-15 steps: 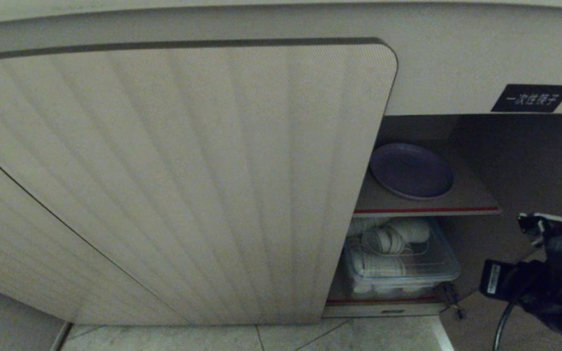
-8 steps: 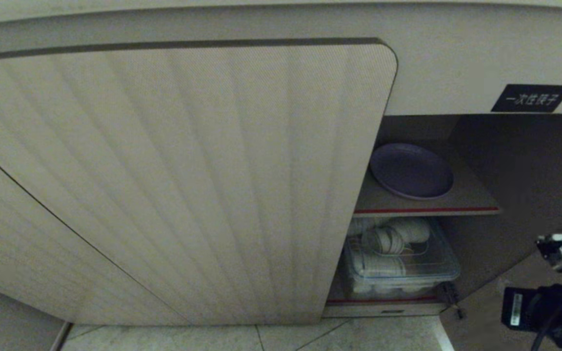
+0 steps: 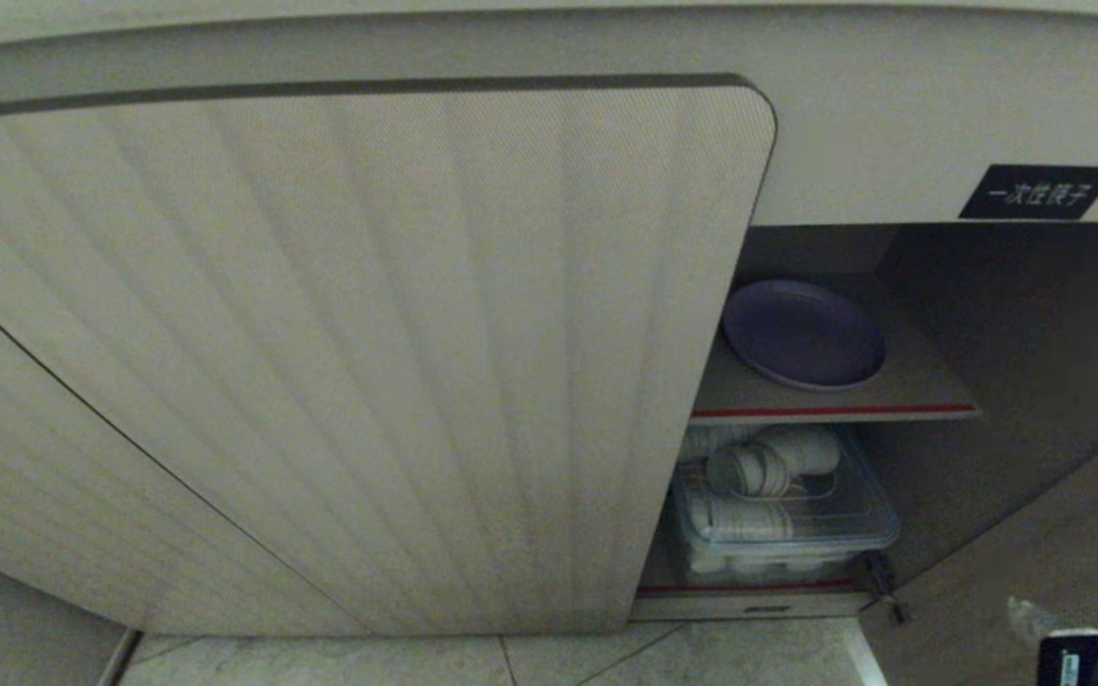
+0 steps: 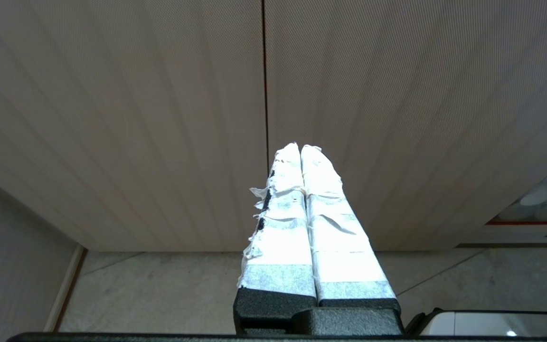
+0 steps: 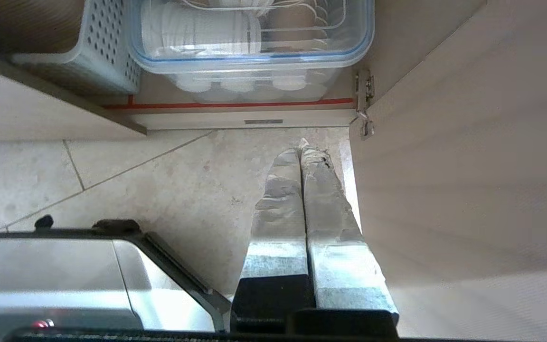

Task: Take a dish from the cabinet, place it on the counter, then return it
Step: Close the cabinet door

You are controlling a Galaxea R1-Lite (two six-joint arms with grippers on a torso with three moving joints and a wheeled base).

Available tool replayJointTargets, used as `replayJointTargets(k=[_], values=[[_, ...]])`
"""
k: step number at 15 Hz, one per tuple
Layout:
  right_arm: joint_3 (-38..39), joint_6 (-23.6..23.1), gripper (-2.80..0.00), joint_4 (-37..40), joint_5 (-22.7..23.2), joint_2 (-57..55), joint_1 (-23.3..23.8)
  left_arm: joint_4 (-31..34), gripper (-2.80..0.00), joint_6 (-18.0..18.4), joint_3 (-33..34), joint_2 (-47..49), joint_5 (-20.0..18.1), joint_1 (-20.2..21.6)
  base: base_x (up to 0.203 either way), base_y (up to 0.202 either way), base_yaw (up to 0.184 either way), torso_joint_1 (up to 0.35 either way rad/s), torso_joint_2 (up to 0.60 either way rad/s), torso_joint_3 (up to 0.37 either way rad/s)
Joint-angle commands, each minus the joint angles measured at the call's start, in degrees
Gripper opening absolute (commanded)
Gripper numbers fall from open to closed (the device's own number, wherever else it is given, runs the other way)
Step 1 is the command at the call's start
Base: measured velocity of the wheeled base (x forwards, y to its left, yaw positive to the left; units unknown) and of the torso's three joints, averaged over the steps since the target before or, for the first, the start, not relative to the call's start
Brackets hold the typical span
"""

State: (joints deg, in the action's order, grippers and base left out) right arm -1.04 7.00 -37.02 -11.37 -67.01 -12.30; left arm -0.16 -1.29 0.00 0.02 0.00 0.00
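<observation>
Status: The plate (image 3: 804,333) lies flat on the upper shelf (image 3: 921,391) of the cabinet (image 3: 892,143), right of centre in the head view. Nothing touches it. The shelf has a red front edge. The counter is not in view in any of the 3 pictures.

Cabinet: The right door (image 5: 468,190) stands open and fills the right side of the right wrist view, with its hinge (image 5: 363,102) at the cabinet corner. The left door (image 3: 349,353) is closed and covers most of the head view. A black label (image 3: 1038,191) sits above the opening, upper right.

Lower compartment: A clear lidded box (image 3: 787,519) holds white bowls in a wire rack. A perforated basket (image 5: 98,47) stands just beside it, at the upper left of the right wrist view.

Right gripper (image 5: 304,145): Clenched, both taped fingers pressed together, holding nothing. It points at the floor tiles (image 5: 159,180) in front of the cabinet, below the plate's shelf. In the head view only part of this arm shows, at the lower right corner.

Left gripper (image 4: 299,147): Clenched, empty, parked facing the closed left door.

Progress: The pictures alone do not establish whether the plate awaits removal or has been returned. If removal is pending, all 3 steps remain: take, set down, return. If the plate has been returned, only closing the door could remain.
</observation>
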Motion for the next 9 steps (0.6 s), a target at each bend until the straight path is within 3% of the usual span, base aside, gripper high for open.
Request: replayJointTargets(k=[1, 4, 9], values=[[0.93, -1.22, -2.80, 0.12, 3.86, 4.61, 3.29, -0.02, -2.80, -0.03, 0.00, -0.02, 0.00, 0.00, 0.000, 0.000, 0.000, 0.000, 0.00, 0.000], [0.95, -3.17, -2.80, 3.38, 4.50, 8.70, 3.60, -0.02, -2.80, -0.03, 0.00, -0.02, 0.00, 0.00, 0.000, 0.000, 0.000, 0.000, 0.00, 0.000], [0.95, -4.86, -2.80, 17.80, 4.59, 22.01, 3.69, -0.02, -2.80, -0.03, 0.00, -0.02, 0.00, 0.00, 0.000, 0.000, 0.000, 0.000, 0.00, 0.000]])
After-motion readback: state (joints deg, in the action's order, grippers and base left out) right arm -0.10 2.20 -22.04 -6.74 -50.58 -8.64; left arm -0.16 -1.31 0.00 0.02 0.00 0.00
